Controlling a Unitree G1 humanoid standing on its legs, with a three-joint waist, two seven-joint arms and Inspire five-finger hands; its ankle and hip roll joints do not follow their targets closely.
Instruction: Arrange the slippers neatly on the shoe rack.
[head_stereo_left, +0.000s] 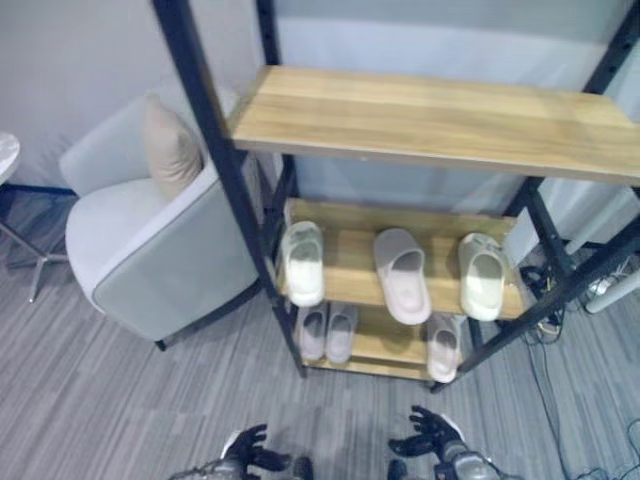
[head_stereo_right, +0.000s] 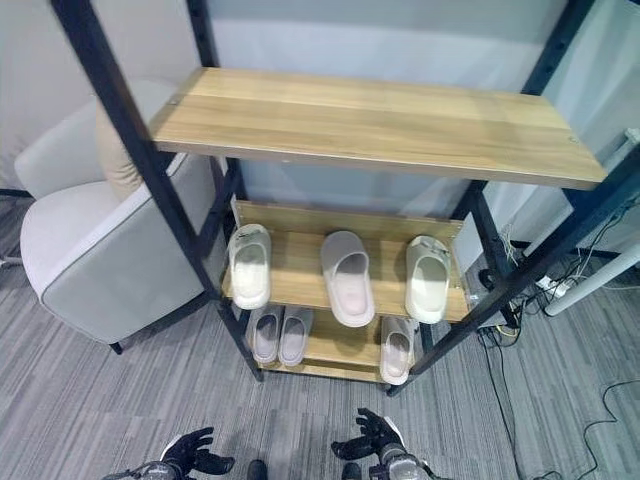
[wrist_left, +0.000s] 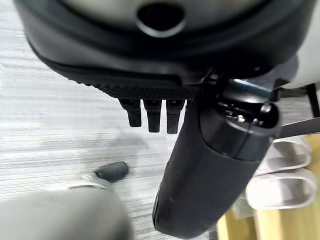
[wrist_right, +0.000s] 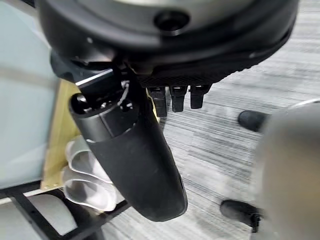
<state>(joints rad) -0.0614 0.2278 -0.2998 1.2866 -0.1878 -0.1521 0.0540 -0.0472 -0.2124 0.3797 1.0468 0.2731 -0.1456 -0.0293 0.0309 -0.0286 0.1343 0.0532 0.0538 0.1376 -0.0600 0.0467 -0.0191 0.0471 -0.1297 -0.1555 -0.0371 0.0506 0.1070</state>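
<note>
Here the shoe rack (head_stereo_left: 420, 115) holds slippers (head_stereo_left: 402, 272) on its two lower shelves.

Matt pale foam-like slippers (head_stereo_left: 402, 272), wood-grain shelves – black metal rack (head_stereo_left: 215, 150), ribbed grey carpet (head_stereo_left: 110, 400)

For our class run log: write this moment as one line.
left hand empty | right hand empty | slippers on rack | hands low, apart from rack

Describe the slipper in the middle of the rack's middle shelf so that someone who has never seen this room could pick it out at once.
Find the shoe rack with black posts and wooden shelves, beside the grey armchair. On its middle shelf three slippers lie in a row. The one wanted is the middle slipper: pinkish grey, the largest, and set at a slant, while the cream slippers either side of it are paler.
</note>
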